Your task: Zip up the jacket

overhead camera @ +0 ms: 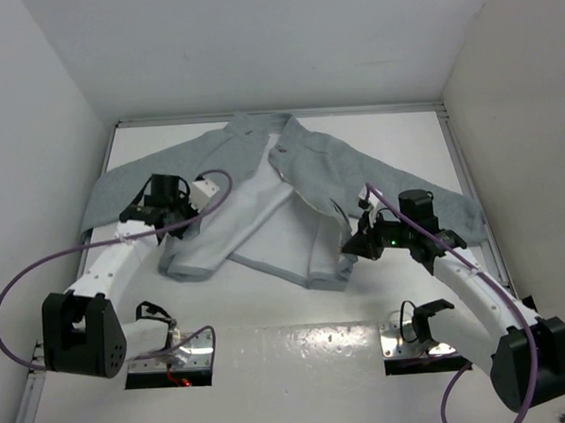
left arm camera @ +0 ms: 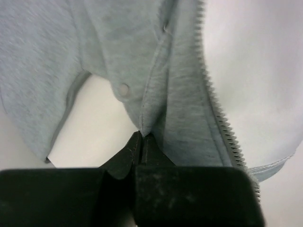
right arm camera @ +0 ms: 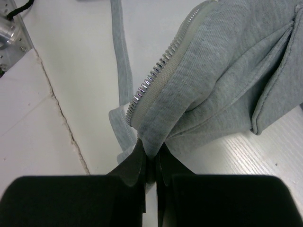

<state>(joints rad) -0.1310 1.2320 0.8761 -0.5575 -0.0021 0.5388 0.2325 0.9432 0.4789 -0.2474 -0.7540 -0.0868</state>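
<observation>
On white table [overhead camera: 402, 139], between white walls [overhead camera: 31, 111]: jacket [overhead camera: 356, 170] unzipped; left gripper [left arm camera: 142, 138], right gripper [right arm camera: 149, 152] each pinching its fabric.

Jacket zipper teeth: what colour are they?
The zipper teeth look silvery; clearest in the right wrist view.

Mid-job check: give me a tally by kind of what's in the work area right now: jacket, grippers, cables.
jacket: 1, grey, front lying open
grippers: 2, left gripper and right gripper, jaws of both shut on the jacket
purple cables: 2, left cable and right cable
total: 5
</observation>
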